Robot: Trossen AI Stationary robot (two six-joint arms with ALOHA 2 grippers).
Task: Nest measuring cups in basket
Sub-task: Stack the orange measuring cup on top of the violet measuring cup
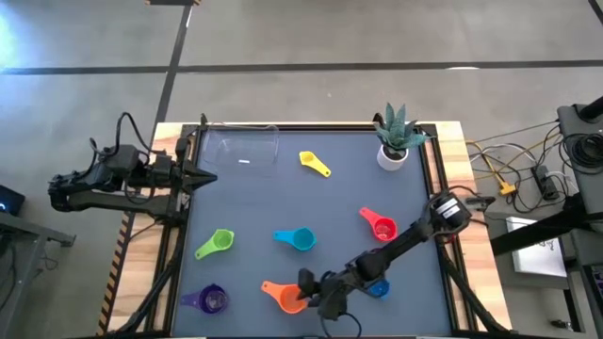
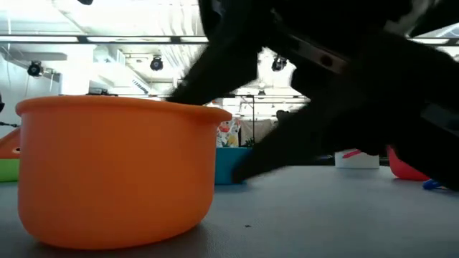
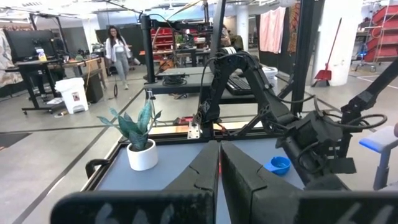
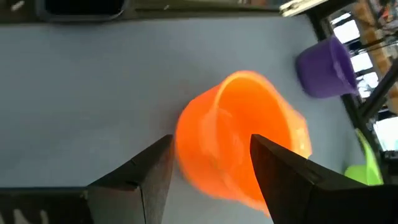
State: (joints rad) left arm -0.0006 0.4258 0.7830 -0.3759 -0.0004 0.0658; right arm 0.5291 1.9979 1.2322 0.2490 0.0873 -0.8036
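The orange measuring cup (image 1: 283, 298) stands upright on the dark mat near the front edge. My right gripper (image 1: 307, 286) is open at it. In the right wrist view one finger (image 4: 152, 165) stands outside the cup's wall (image 4: 211, 149) and the other finger (image 4: 277, 165) lies over the cup's mouth. The purple (image 1: 209, 299), green (image 1: 215, 245), light blue (image 1: 297, 239), red (image 1: 380, 225) and yellow (image 1: 316, 163) cups lie scattered on the mat. A blue cup (image 1: 378, 288) shows half under my right arm. The clear basket (image 1: 241, 149) stands at the far left. My left gripper (image 1: 205, 177) waits shut at the left edge. My right gripper has its fingers on either side of the orange cup's near wall (image 4: 211, 149), slanting down from the table's right. Whether either finger touches the cup I cannot tell. The cup stands with its bottom (image 2: 115, 236) on the mat.
A white pot with a spiky green plant (image 1: 394, 141) stands at the far right corner. A dark frame (image 1: 177, 235) runs around the mat. Bare mat lies between the basket and the cups. A person (image 3: 116, 53) walks in the room beyond the table.
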